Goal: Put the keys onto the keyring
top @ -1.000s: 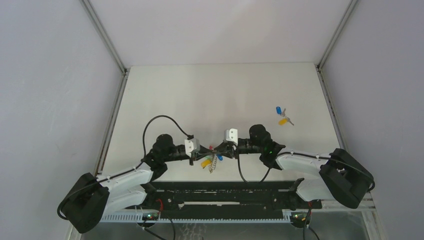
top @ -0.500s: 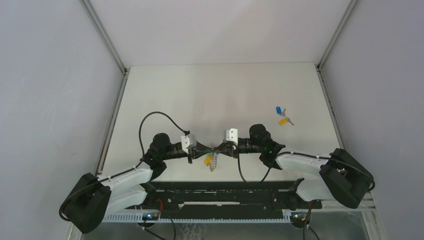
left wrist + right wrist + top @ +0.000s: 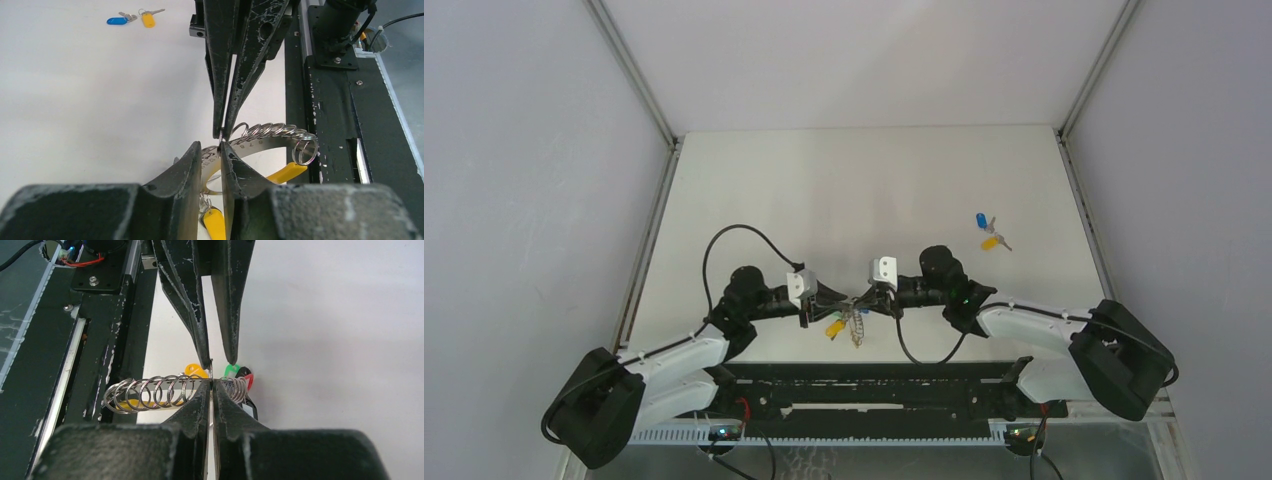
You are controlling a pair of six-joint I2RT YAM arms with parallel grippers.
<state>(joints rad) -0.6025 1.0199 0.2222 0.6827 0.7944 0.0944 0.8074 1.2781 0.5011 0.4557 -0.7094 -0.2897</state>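
Note:
The two keys lie loose on the white table at the right, one blue-capped [image 3: 981,220] [image 3: 116,20] and one yellow-orange [image 3: 991,242] [image 3: 147,20], far from both grippers. The keyring [image 3: 854,320] [image 3: 270,132] [image 3: 150,392], a silver band strung with several small rings and yellow, green and red capped keys, hangs between the two grippers near the front edge. My right gripper [image 3: 861,298] [image 3: 212,382] is shut on the ring's thin metal. Tip to tip with it, my left gripper [image 3: 836,300] [image 3: 211,147] stands slightly open, the band showing in the gap between its fingers.
A black rail [image 3: 874,385] with the arm bases runs along the near edge, just below the hanging keyring. A black cable [image 3: 734,240] loops up from the left arm. Grey walls and metal frame posts enclose the table.
The right gripper has shut on the keyring. The left gripper, shut before, has parted its jaws. The bunch still hangs in about the same place.

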